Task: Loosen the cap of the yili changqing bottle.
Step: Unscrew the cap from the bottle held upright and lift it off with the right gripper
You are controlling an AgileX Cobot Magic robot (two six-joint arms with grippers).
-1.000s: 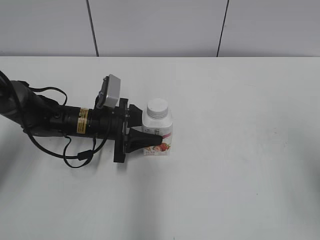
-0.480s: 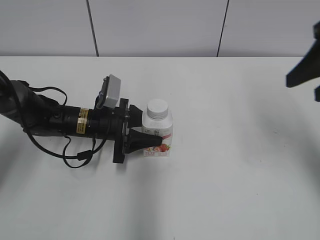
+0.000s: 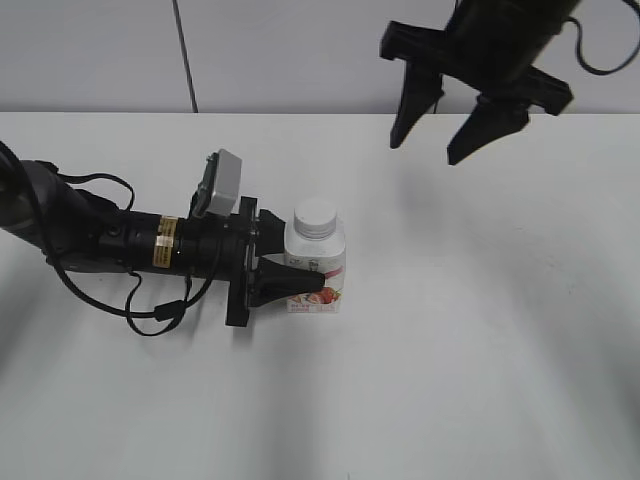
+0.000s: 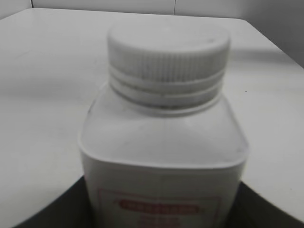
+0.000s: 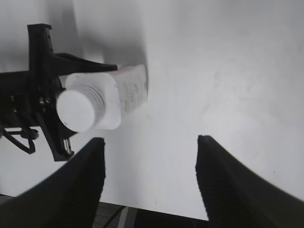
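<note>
The yili changqing bottle stands upright on the white table, squat and white with a pink-red label. Its ribbed white cap is on the neck. My left gripper lies low along the table from the left and is shut on the bottle's body. In the left wrist view the bottle and cap fill the frame between the dark jaws. My right gripper hangs open and empty in the air, above and to the right of the bottle. The right wrist view shows the bottle, the cap and the open jaws.
The white table stretches around the bottle. A grey panelled wall stands behind the far edge. The left arm's black cable loops on the table at the left.
My right gripper has come in from the right edge to above the table, up and right of the bottle. The left gripper and the bottle have not moved.
</note>
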